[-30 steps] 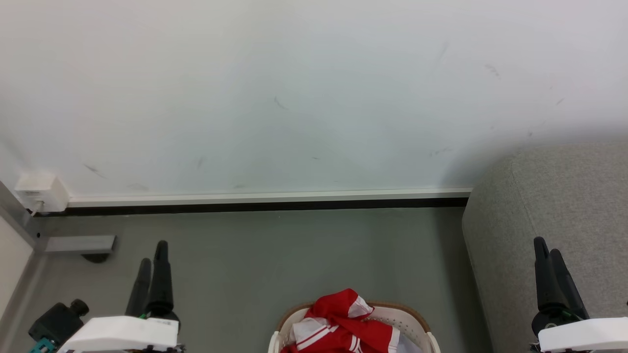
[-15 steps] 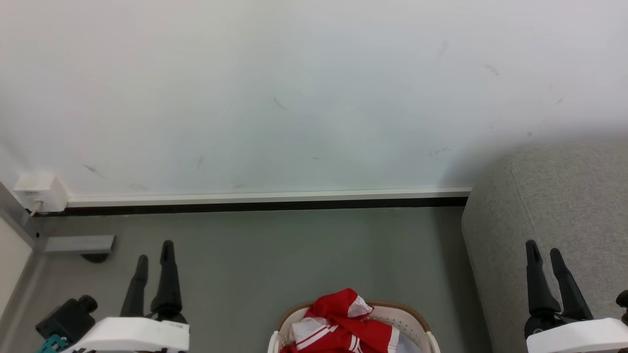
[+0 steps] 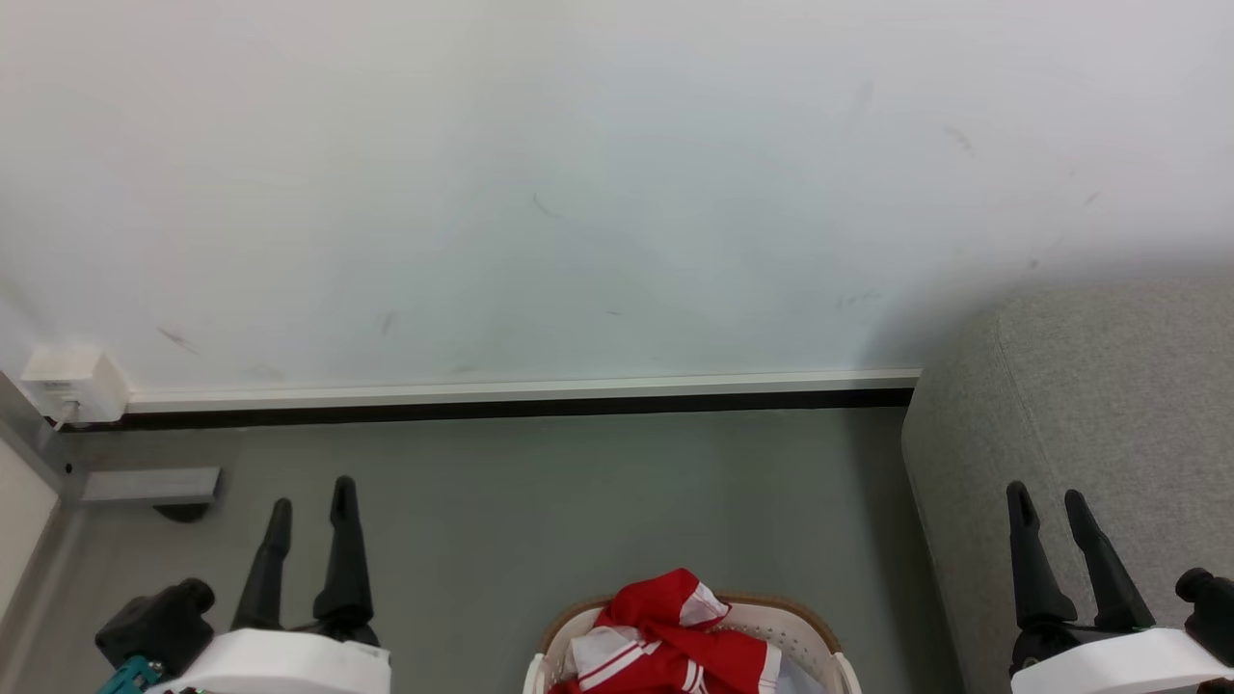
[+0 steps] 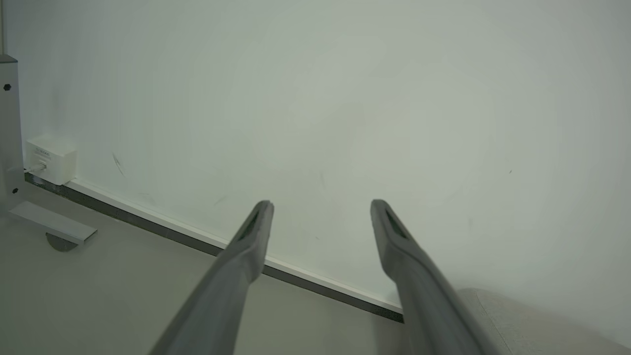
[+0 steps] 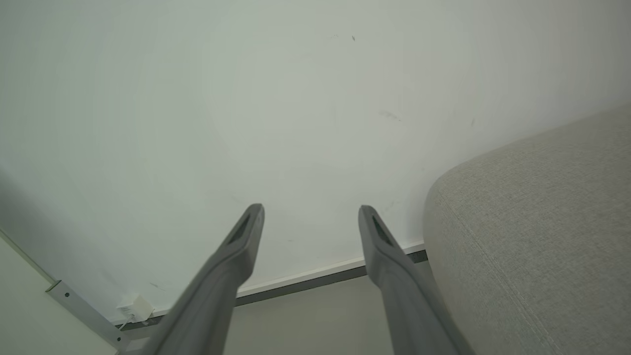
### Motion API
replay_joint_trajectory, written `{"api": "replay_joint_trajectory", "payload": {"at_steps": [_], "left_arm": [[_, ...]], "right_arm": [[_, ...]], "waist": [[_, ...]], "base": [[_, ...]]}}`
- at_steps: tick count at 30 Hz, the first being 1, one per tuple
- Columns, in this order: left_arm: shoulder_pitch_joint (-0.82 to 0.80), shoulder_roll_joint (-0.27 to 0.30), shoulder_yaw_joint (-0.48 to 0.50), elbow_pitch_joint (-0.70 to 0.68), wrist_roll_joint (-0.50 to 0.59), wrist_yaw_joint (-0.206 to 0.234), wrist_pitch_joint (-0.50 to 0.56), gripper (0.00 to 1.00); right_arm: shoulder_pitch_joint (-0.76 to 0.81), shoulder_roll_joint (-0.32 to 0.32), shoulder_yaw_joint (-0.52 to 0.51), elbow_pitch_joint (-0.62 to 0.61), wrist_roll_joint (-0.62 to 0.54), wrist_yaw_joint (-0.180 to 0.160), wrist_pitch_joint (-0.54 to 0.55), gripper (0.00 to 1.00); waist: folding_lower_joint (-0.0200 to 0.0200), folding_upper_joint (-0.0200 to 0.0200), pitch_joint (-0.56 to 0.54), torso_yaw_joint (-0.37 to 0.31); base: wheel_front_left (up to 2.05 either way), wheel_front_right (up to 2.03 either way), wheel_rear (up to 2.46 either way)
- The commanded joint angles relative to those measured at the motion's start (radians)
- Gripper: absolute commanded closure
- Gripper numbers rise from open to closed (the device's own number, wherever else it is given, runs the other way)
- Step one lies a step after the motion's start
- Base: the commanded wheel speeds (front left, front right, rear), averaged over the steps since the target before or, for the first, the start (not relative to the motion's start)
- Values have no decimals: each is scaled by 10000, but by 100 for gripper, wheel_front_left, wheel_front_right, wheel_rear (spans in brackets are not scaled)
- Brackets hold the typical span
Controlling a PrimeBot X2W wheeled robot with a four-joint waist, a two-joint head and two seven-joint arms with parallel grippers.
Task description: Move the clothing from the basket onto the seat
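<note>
Red clothing with white stripes [image 3: 675, 636] is heaped in the cream basket [image 3: 808, 631] at the bottom middle of the head view, cut off by the frame edge. The grey seat [image 3: 1109, 405] fills the right side, and its rounded edge [image 5: 532, 236] stands beside the right fingers in the right wrist view. My left gripper [image 3: 310, 493] is open at the lower left, above bare floor and left of the basket. My right gripper [image 3: 1046, 497] is open at the lower right, in front of the seat. Both pairs of fingers are empty, as the wrist views of the left gripper [image 4: 319, 204] and right gripper [image 5: 310, 209] confirm.
A pale wall with a white and black skirting strip [image 3: 521, 395] runs across the back. A small white box [image 3: 72, 384] sits on the wall at the far left, beside a grey metal foot [image 3: 149, 485]. Grey floor [image 3: 578, 501] lies between the grippers.
Both grippers have stayed open. The left one has drifted a little right and the right one a little left. The view has shifted slightly.
</note>
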Motion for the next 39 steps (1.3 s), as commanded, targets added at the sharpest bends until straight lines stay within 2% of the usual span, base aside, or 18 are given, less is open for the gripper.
{"api": "replay_joint_trajectory", "payload": {"at_steps": [1, 18, 39], "left_arm": [[10, 93, -12, -88, 341, 24, -109, 0], [88, 104, -107, -93, 1798, 112, -465, 0], [153, 117, -278, -35, 3228, 236, -891, 0]], "right_arm": [[-236, -38, -10, -8, -316, -15, -72, 0], [-248, 100, -29, 13, -1781, -18, -223, 0], [-438, 50, 227, 742, -3051, -22, -398, 0]], "waist": [[0, 0, -4, -8], [0, 0, -5, -69], [0, 0, 17, -112]], "base": [[0, 0, 0], [0, 0, 0], [0, 0, 0]]}}
